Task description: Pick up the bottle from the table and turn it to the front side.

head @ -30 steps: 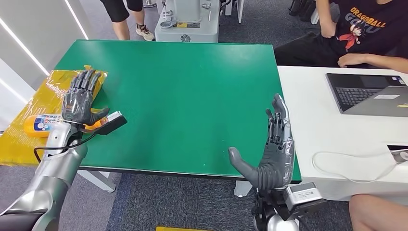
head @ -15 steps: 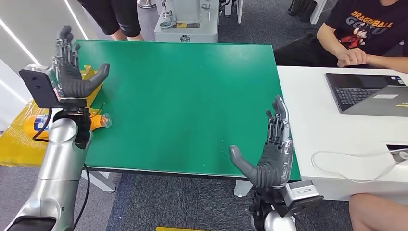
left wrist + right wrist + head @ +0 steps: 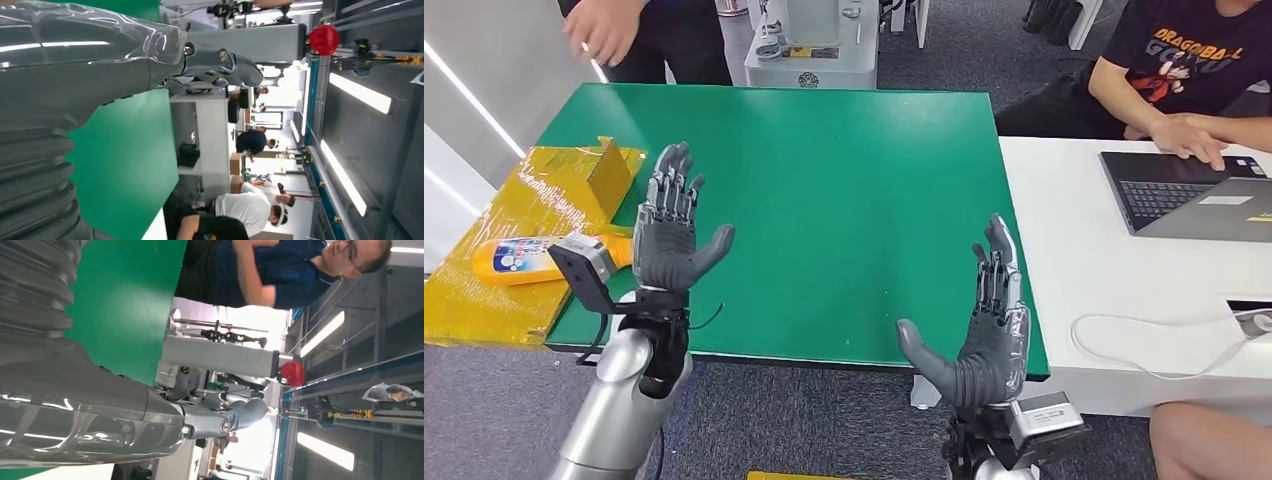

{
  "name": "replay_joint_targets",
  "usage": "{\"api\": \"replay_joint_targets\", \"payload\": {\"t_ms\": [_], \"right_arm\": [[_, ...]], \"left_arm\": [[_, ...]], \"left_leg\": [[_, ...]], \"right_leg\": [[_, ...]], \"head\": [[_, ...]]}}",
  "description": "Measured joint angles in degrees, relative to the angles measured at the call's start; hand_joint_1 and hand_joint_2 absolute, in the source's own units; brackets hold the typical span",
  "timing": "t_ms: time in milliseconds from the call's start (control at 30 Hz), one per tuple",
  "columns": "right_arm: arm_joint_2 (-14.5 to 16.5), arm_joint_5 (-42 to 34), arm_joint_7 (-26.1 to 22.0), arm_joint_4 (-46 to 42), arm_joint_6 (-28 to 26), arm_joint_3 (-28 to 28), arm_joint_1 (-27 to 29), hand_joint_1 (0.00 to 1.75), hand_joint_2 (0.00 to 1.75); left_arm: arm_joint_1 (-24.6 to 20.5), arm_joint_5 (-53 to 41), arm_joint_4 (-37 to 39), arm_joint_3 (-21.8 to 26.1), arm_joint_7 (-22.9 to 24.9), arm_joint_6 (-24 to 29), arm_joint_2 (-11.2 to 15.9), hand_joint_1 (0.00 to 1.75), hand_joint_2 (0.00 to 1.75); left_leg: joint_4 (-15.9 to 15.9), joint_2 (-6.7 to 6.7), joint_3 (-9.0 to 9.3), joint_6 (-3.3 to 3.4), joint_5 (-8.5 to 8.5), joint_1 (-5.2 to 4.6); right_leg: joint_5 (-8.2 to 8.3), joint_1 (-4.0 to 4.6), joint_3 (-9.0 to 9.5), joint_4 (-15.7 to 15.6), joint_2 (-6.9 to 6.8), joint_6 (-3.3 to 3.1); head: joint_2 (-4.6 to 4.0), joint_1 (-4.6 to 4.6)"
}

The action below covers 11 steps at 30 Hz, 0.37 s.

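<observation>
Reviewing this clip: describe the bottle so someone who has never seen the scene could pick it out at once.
Start at the green table and go to its left edge, where a crinkled yellow sheet is spread out. The bottle lies on its side on that sheet, just beyond the raised left hand. It is the only orange-yellow bottle there, with a white and blue label.

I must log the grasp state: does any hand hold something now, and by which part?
Nothing is held. The left hand and right hand are open above the table; the bottle lies untouched.

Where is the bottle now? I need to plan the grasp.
In the head view, the orange bottle lies on the yellow sheet at the table's left edge, beside the left hand.
</observation>
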Motion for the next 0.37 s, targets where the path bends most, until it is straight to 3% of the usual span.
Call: {"api": "replay_joint_targets", "payload": {"t_ms": [367], "right_arm": [[0.1,0.2,0.7,-1.6,1.3,0.0,1.1,0.0,1.75]], "left_arm": [[4.7,0.5,-2.5,-1.3,1.7,-1.7,-2.4,0.0,1.75]], "left_leg": [[0.0,0.0,0.01,0.0,0.0,0.01]], "right_leg": [[0.0,0.0,0.01,0.0,-0.01,0.0]], "head": [[0.0,-0.01]]}}
